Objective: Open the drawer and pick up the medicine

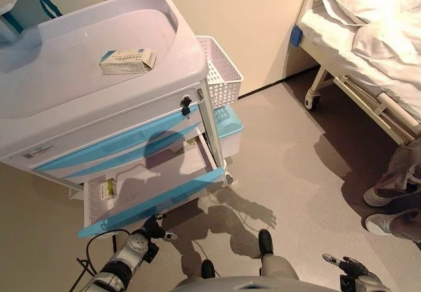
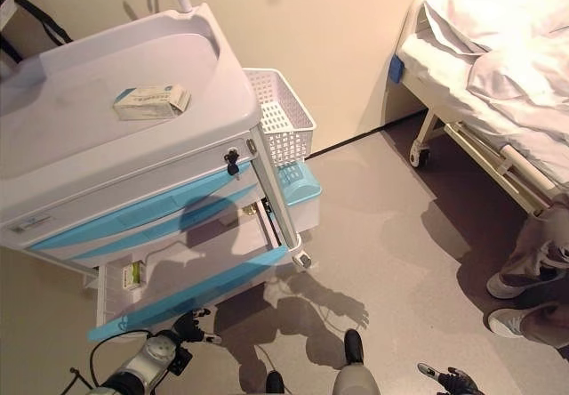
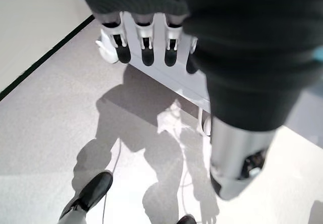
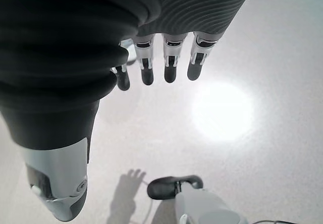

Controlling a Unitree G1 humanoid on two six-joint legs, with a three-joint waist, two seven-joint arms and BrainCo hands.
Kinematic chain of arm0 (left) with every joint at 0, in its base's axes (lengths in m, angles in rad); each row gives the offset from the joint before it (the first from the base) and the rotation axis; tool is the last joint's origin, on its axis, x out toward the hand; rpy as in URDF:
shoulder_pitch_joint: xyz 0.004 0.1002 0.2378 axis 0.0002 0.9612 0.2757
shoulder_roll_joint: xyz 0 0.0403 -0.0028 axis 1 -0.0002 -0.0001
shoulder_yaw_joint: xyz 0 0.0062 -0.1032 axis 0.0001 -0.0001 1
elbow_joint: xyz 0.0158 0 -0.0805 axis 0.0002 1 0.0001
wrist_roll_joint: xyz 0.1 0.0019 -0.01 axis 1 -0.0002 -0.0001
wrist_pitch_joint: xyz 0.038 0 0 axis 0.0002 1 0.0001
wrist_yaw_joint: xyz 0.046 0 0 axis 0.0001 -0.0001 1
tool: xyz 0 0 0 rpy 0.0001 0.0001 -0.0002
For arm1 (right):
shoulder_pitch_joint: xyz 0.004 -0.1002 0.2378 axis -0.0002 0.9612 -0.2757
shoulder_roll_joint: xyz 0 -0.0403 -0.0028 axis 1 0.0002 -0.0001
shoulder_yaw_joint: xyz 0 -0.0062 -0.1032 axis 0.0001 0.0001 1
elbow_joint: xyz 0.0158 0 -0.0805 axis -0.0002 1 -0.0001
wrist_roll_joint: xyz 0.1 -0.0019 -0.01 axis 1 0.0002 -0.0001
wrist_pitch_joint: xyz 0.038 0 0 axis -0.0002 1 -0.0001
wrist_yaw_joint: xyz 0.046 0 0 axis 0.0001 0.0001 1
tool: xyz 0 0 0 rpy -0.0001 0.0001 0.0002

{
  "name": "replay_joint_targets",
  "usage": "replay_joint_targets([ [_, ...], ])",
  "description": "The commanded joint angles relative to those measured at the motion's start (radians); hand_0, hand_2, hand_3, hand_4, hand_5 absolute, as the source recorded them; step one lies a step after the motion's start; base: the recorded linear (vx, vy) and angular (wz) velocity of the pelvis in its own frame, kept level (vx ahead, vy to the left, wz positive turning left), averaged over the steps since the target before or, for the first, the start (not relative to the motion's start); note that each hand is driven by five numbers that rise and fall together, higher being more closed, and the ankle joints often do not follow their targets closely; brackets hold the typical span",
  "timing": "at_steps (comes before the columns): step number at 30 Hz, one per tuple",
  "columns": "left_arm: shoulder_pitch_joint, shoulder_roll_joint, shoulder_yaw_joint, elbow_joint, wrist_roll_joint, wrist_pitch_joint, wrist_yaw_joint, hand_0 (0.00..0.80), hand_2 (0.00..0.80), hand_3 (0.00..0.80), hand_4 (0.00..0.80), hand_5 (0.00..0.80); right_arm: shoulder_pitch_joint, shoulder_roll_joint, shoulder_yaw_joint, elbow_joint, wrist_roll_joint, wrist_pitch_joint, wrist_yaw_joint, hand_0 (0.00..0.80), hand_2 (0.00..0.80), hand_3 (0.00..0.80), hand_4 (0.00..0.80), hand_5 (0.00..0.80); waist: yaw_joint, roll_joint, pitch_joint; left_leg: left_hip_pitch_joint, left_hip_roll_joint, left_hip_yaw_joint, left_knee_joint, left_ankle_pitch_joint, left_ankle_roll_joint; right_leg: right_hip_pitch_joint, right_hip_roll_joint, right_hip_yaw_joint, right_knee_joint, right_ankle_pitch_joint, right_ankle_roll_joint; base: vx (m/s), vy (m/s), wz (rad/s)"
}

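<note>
Grey floor lies beneath both empty hands: left hand (image 1: 155, 228), fingers straight, sits just before the open drawer (image 1: 148, 206); right hand (image 1: 352, 266) hangs relaxed. Inside, at the drawer's left end, lies the medicine (image 1: 107, 188) — probably a light, crushable carton, best pinched across its narrow sides.

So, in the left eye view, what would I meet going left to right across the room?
Small box in the open drawer → medicine box on the cart top → white basket → bed → a person's shoes.
</note>
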Motion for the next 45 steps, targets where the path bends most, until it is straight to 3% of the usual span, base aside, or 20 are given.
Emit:
replay_joint_targets([
  [1,-0.141,0.107,0.033,0.032,0.055,-0.035,0.009,0.000,0.000,0.000,0.000,0.000,-0.036,-0.001,0.027,0.044,-0.019,0.006,0.007,0.000,0.000,0.000,0.000,0.000,-0.024,-0.065,0.002,-0.102,-0.049,-0.007,0.023,0.018,0.030,0.022,-0.021,0.000,0.029,-0.062,0.079,-0.060,0.006,-0.09],
  [15,-0.327,0.268,0.019,0.085,0.057,-0.032,0.034,0.000,0.000,0.000,0.000,0.000,-0.057,0.002,0.070,0.009,0.003,-0.009,0.020,0.000,0.000,0.000,0.000,0.000,-0.046,-0.131,0.070,-0.205,-0.044,0.027,0.066,0.022,0.035,-0.102,-0.013,0.051,0.056,-0.024,0.078,-0.060,0.006,-0.15],
  [26,-0.475,0.383,0.004,0.098,0.034,-0.031,0.066,0.000,0.000,0.000,0.000,0.000,-0.069,0.011,0.101,-0.019,0.024,-0.019,0.028,0.000,0.000,0.000,0.000,0.000,-0.054,-0.171,0.103,-0.265,-0.034,0.024,0.089,0.029,0.033,-0.158,-0.012,0.056,0.066,-0.008,0.077,-0.018,-0.001,-0.03],
  [38,-0.538,0.440,0.034,0.109,-0.007,-0.030,0.107,0.000,0.000,0.000,0.000,0.000,-0.076,0.029,0.125,-0.033,0.039,-0.026,0.031,0.000,0.000,0.000,0.000,0.000,-0.049,-0.194,0.116,-0.288,-0.024,0.014,0.093,0.037,0.026,-0.176,-0.006,0.051,0.062,-0.002,0.075,0.000,0.000,0.00],
  [45,-0.552,0.464,0.057,0.113,-0.028,-0.033,0.127,0.000,0.000,0.000,0.000,0.000,-0.077,0.040,0.148,-0.051,0.040,-0.032,0.033,0.000,0.000,0.000,0.000,0.000,-0.048,-0.231,0.122,-0.306,-0.009,0.012,0.115,0.033,0.020,-0.185,0.006,0.051,0.056,0.006,0.072,-0.012,-0.018,0.01],
])
